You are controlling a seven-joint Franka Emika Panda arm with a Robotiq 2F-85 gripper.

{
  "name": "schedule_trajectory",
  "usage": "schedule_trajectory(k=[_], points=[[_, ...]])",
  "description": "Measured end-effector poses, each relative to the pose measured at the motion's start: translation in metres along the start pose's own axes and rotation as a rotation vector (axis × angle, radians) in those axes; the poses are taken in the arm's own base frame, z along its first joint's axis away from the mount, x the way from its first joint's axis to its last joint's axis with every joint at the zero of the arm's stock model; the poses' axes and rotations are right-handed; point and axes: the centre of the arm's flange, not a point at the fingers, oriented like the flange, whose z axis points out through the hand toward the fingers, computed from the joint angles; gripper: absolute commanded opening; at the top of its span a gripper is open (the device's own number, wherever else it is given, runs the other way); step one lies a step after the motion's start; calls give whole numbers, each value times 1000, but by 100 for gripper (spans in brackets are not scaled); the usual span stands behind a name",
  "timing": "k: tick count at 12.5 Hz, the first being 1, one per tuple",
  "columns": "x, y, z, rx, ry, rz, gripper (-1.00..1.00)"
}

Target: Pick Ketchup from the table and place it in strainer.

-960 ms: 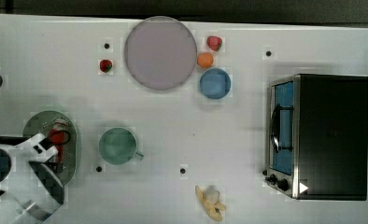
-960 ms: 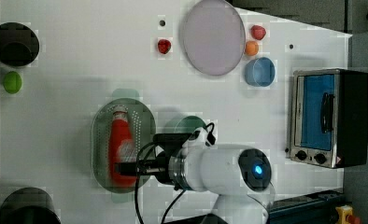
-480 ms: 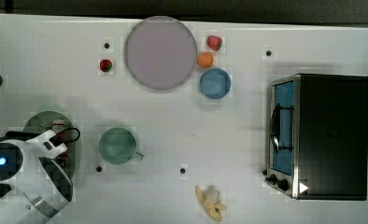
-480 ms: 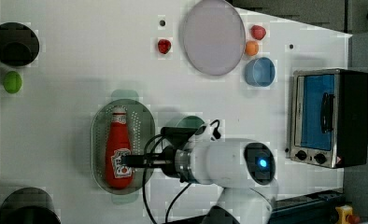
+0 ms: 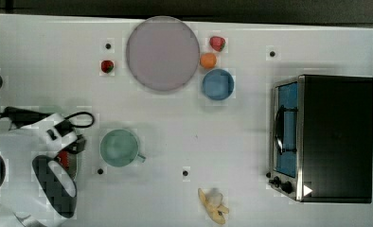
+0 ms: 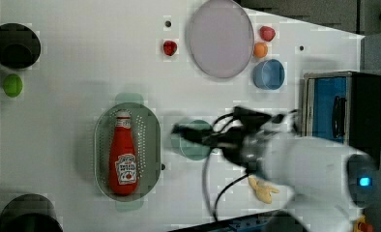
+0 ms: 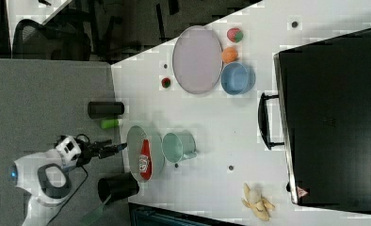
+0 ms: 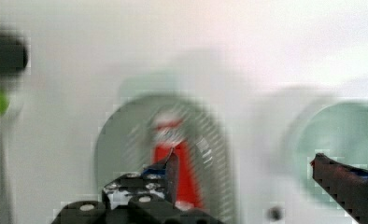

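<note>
White table (image 6: 82,72), Ketchup (image 6: 123,157) in strainer (image 6: 152,145)

The glossy white, rounded plastic-shelled robot arm (image 6: 309,166) has dark grey bands between its segments (image 5: 57,187) and a small round light glowing blue on one joint (image 6: 364,181) — seen in the left view. Black cables (image 5: 78,119) loop loosely off its wrist toward the black-and-white hand, and a thinner black cable (image 6: 209,179) hangs below. The black two-fingered metal gripper (image 8: 247,175) has angular, wedge-like fingers (image 8: 172,169) with touches of blue near the tips — its base plate (image 8: 126,198) carries round silver screw heads.
</note>
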Motion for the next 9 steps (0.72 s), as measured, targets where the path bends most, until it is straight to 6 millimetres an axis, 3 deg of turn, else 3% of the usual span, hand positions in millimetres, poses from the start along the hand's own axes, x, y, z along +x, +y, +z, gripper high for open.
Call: schedule_trajectory(k=[3, 5, 7, 9], points=[[57, 75, -65, -83, 57, 199, 100], [90, 147, -115, -133, 84, 357, 100], [112, 218, -160, -155, 70, 517, 100], [121, 273, -194, -164, 53, 620, 100]])
